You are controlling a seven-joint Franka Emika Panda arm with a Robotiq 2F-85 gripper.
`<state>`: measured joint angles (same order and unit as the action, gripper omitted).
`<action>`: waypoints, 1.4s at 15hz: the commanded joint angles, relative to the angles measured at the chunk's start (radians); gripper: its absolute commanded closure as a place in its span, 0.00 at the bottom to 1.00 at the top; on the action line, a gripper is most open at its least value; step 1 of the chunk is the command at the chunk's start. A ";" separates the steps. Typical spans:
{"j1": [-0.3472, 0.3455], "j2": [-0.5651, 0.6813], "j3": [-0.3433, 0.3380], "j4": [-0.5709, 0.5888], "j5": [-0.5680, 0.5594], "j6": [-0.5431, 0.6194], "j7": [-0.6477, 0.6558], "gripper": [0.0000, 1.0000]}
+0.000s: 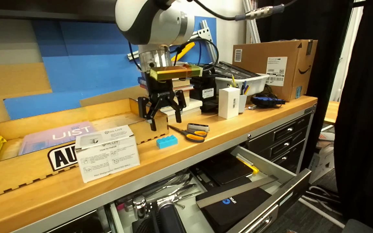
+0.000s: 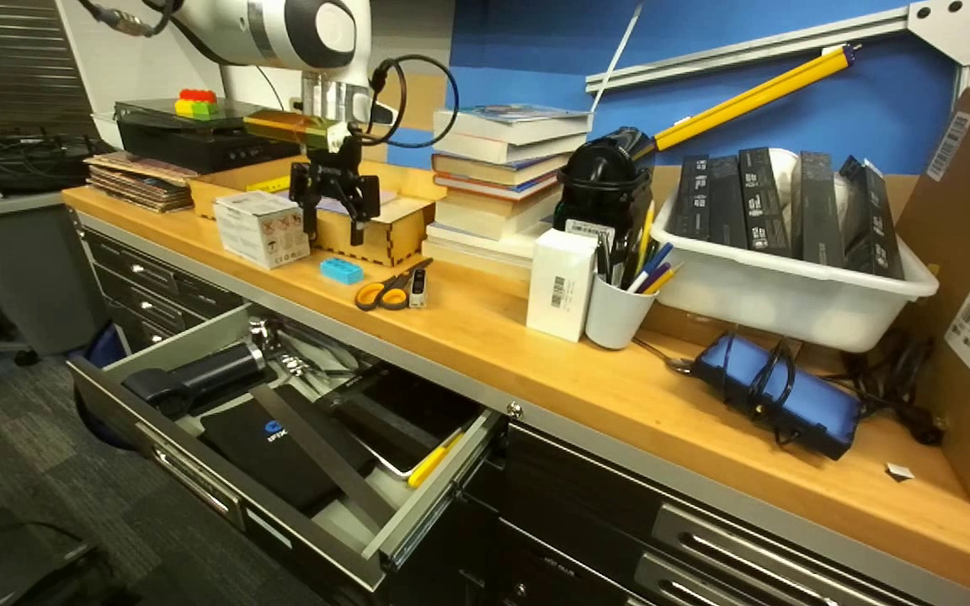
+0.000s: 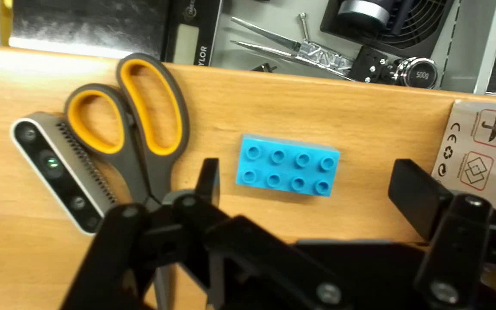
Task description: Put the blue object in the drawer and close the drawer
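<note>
Near the centre of an exterior view, the black gripper (image 1: 166, 122) hangs with its fingers spread wide, holding nothing, higher than and apart from a small blue block (image 1: 167, 141) on the wooden workbench (image 1: 231, 126). In the wrist view the block sits mid-frame between the fingers, closer to the one left of centre, its long axis running nearly finger to finger with a slight dip rightward, so lowered fingers would likely close on its short ends. It is a bright cyan toy brick, two rows of four round studs facing up, with the open drawer (image 3: 469, 47) along the top of that frame.
</note>
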<state>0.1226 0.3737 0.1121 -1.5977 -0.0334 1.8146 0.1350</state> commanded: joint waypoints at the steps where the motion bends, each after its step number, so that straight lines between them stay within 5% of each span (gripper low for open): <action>1: 0.011 0.066 -0.003 0.076 0.042 -0.012 -0.008 0.00; 10: 0.022 0.128 -0.048 0.062 0.058 0.103 0.144 0.00; 11: 0.027 0.122 -0.054 0.053 0.051 0.117 0.168 0.25; 12: 0.030 0.112 -0.058 0.040 0.048 0.134 0.188 0.26; 15: 0.034 0.086 -0.058 0.004 0.054 0.155 0.226 0.51; 21: 0.024 -0.050 -0.040 -0.187 0.084 0.148 0.204 0.55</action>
<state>0.1465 0.4393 0.0734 -1.6404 0.0239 1.9412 0.3540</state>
